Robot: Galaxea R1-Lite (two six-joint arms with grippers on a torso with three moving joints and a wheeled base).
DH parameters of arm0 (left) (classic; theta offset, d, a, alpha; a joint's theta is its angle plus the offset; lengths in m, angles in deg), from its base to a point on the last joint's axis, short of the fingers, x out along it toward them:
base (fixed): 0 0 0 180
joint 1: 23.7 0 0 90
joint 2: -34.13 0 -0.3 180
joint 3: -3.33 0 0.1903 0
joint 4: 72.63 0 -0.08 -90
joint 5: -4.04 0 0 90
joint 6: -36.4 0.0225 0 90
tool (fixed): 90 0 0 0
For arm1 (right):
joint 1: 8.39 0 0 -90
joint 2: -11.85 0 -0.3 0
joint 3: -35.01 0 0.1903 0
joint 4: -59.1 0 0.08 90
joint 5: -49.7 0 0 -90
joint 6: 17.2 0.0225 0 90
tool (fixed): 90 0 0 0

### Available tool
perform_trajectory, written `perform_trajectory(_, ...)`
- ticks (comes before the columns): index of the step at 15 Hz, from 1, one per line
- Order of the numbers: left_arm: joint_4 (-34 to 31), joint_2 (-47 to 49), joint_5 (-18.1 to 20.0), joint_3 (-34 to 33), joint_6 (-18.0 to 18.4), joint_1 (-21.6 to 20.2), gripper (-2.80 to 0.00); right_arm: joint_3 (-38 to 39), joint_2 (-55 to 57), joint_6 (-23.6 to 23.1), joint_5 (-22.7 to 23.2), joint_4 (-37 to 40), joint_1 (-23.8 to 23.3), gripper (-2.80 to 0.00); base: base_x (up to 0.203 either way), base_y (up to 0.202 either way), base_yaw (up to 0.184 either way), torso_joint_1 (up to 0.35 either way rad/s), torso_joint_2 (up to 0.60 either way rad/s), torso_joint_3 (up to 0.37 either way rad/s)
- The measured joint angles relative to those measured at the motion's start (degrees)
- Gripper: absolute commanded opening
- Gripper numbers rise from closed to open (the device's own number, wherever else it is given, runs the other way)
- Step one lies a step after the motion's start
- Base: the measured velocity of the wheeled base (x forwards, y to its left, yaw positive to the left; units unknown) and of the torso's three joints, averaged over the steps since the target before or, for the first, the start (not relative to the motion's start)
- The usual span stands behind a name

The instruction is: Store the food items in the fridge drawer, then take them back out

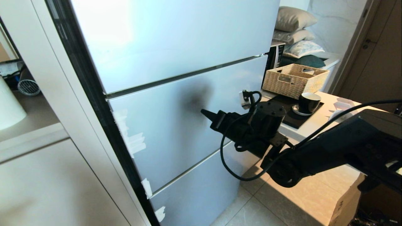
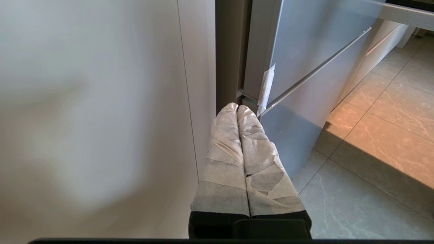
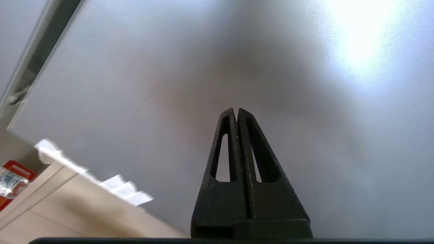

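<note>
The right gripper (image 1: 204,113) is pressed together, empty, and held near the closed fridge (image 1: 176,103). The left gripper (image 2: 238,107) is pressed together too.

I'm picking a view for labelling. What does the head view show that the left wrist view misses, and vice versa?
Head only: the right claw, shut, pointing at the closed middle grey fridge door; a woven wicker basket; a black mug.
Left wrist only: the shut left claw with tape-wrapped fingers, low beside the fridge.
Both: grey fridge fronts, white tape, tiled floor.

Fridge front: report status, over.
Right gripper shut, empty, pointing at middle fridge door. Left gripper shut, low beside fridge. All doors closed; food unseen.
</note>
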Motion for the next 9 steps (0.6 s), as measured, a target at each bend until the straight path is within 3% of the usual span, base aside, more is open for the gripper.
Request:
perform_trajectory(4,0.00,-0.02,0.02,0.00,0.00,0.00,-2.80,17.27,-13.72,-3.97,-0.88,-0.01,0.33,-2.80,0.000,0.000,0.000,0.000,0.00,0.000)
perform_trajectory(9,0.00,0.00,0.00,0.00,0.00,0.00,-2.80,44.52,-44.26,-20.27,-5.86,5.87,-1.52,-2.80,0.000,0.000,0.000,0.000,0.00,0.000)
